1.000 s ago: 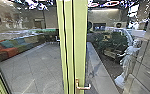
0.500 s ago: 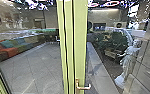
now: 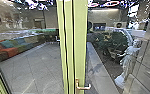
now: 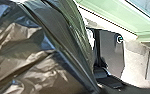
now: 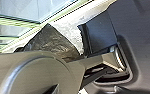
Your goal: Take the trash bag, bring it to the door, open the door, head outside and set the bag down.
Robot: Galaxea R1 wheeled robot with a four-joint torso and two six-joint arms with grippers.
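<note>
A long, low, orange, blue and green sofa (image 3: 9, 50) sits at nine o'clock. Big grey floor tiles (image 3: 38, 66) lie at eight. Bushy green plants (image 3: 116, 40) and a shiny grey tiled wall (image 3: 149, 57) are at three, a white person-shaped statue (image 3: 128, 61) at four.

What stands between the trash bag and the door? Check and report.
Nothing visible does. In the left wrist view, the black trash bag appears close beside green framing; whether they touch, I cannot tell. In the head view, nothing visible blocks the door's lever handle.
</note>
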